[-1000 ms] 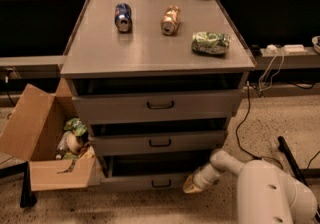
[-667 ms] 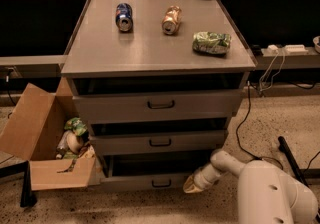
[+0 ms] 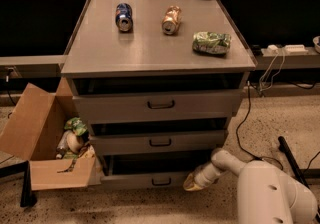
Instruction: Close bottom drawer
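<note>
Bottom drawer (image 3: 131,181): lowest of three, grey, narrow front, dark centre handle; sticks out, dark gap above; claw (image 3: 192,183) at its right end, apart or together can't tell; tabletop (image 3: 150,53) carries blue can (image 3: 124,16), gold can (image 3: 171,19), green bag (image 3: 212,42); cardboard box (image 3: 42,140) left; speckled floor (image 3: 260,123).

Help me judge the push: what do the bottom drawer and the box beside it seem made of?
Bottom drawer: apparently grey painted metal, matte, thin flat panels. Box: brown cardboard, dull, folded flaps. The gripper sits at the drawer front's right end.
</note>
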